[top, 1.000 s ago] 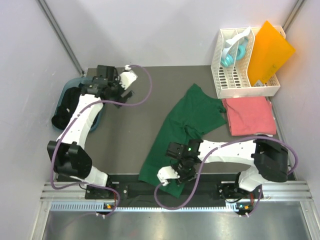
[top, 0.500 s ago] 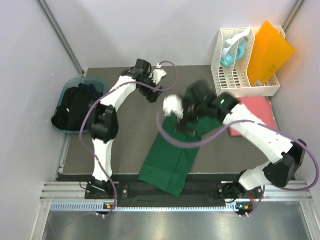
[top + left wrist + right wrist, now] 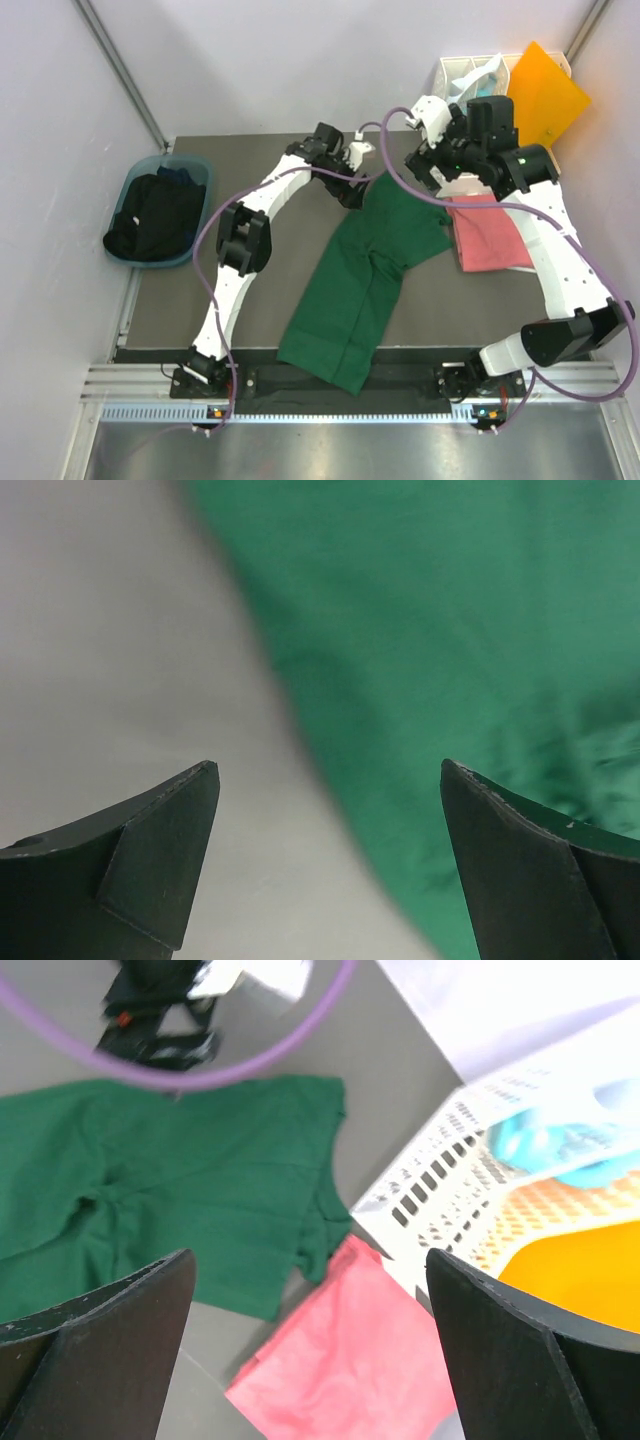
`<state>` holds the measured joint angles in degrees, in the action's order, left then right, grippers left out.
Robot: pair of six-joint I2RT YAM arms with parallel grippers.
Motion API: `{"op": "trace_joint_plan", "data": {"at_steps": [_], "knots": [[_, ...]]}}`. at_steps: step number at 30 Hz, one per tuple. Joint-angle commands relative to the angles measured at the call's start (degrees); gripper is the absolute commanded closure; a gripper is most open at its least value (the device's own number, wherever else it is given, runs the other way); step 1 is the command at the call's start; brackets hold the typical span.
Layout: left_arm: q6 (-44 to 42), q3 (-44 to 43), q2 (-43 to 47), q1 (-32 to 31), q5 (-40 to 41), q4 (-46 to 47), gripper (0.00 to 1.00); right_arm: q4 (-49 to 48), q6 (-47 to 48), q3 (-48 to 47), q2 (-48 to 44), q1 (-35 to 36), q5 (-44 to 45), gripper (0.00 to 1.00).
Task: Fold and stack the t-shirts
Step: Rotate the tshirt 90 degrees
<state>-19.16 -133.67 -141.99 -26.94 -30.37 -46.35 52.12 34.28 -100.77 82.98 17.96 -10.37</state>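
Now | green t-shirt (image 3: pixel 365 275): narrow, creased, diagonal | left end effector (image 3: pixel 328 767): wide | right end effector (image 3: pixel 310 1256): wide

Robotics lab cell: bare grey panel walls (image 3: pixel 300 60), aluminium-profile rail (image 3: pixel 120 385) along near edge, dark bench top (image 3: pixel 180 300) enclosed

Nothing legible from where I stand. No word, label, brand mark or number can be made out in any of the three views. The green t-shirt (image 3: pixel 370 270) in the middle of the frame and the pink t-shirt (image 3: pixel 490 240) to its right show plain cloth. The white rack (image 3: pixel 430 1175) and the orange sheet (image 3: pixel 545 95) at the upper right carry no print I can read.
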Motion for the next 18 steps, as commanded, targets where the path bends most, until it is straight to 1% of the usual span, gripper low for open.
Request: {"op": "trace_joint_plan", "data": {"at_steps": [1, 5, 8, 13, 16, 17, 18], "knots": [[3.5, 1.5, -1.1, -1.6, -5.4, 3.9, 0.05, -1.8, 0.2, -0.8, -4.6, -2.3, 2.9, 0.02], [6.0, 1.6, -2.8, -1.8, -4.4, 7.1, 0.05, -1.9, 0.3, -1.0, -5.1, -2.4, 3.2, 0.03], [7.6, 1.7, -4.0, -1.7, -3.4, 8.6, 0.08, -2.2, -0.1, -1.3, -5.5, -2.5, 3.4, 0.04], [9.8, 1.7, -5.8, -1.7, 0.4, 10.9, 0.09, -1.8, 0.0, -0.4, -6.2, -2.7, 2.9, 0.05], [10.5, 1.6, -6.7, -1.8, 0.3, 12.2, 0.10, -2.0, 0.2, -0.1, -6.3, -2.8, 2.8, 0.06], [10.7, 1.6, -6.9, -1.7, -0.3, 12.5, 0.13, -2.2, 0.1, -0.1, -6.3, -2.9, 2.8, 0.07], [11.2, 1.6, -7.1, -1.8, -1.0, 12.7, 0.22, -2.3, 0.0, -0.2, -6.2, -2.8, 2.6, 0.07]]}}
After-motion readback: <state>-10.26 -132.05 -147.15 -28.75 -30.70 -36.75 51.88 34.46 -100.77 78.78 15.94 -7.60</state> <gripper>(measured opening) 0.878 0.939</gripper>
